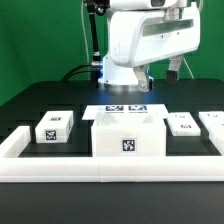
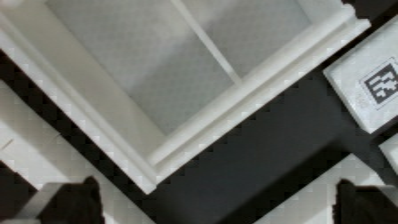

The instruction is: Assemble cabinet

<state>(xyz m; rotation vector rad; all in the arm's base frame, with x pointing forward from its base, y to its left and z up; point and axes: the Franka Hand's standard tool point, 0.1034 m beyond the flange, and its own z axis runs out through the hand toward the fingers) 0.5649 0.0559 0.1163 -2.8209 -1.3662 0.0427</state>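
Note:
The cabinet (image 1: 126, 135) is a large white box with a tag on its front, standing at the table's middle against the front rail. In the wrist view I look down into the cabinet (image 2: 169, 75): its open top shows a thin divider, and one corner points toward my fingers. My gripper (image 1: 158, 74) hangs above the cabinet's front right corner. In the wrist view the gripper (image 2: 210, 206) is open and empty, with the dark fingertips (image 2: 71, 203) far apart over the cabinet's corner and the dark table.
The marker board (image 1: 125, 108) lies behind the cabinet. Small white tagged blocks sit at the exterior view's left (image 1: 52, 127) and right (image 1: 182, 124), (image 1: 214, 122); one shows in the wrist view (image 2: 370, 85). A low white border rail (image 1: 110, 168) runs along the front and left.

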